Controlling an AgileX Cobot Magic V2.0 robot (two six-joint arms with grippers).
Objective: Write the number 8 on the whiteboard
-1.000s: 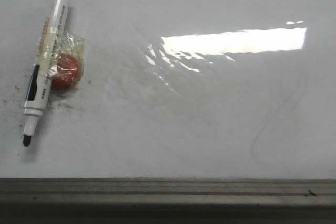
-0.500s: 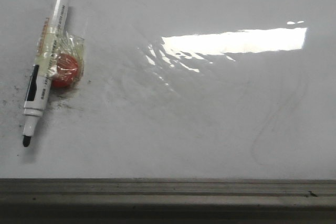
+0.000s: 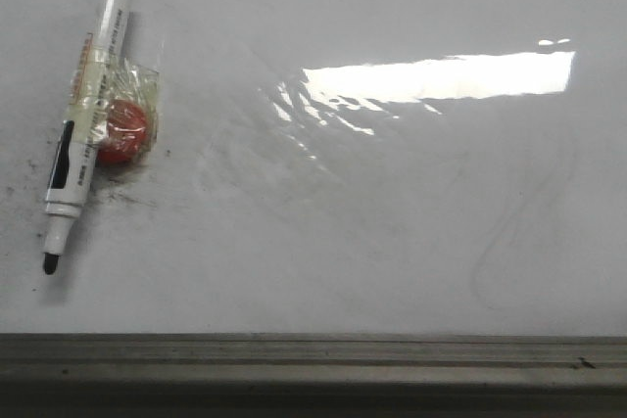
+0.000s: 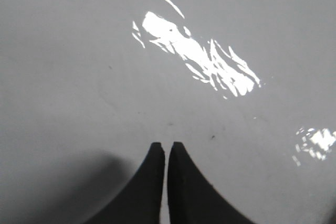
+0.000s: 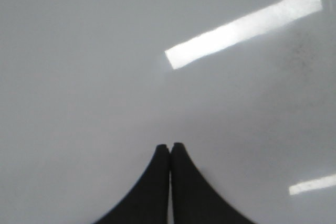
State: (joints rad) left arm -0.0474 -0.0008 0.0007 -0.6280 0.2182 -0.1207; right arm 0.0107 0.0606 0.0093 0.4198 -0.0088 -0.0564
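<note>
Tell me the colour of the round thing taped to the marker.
Red round thing, under clear tape; front view shows it best.

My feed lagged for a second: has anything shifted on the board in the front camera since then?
Nothing visibly changed. The black-capped white marker with the red round piece taped to it lies uncapped at the same spot on the glossy whiteboard, and no 8 has been drawn.
</note>
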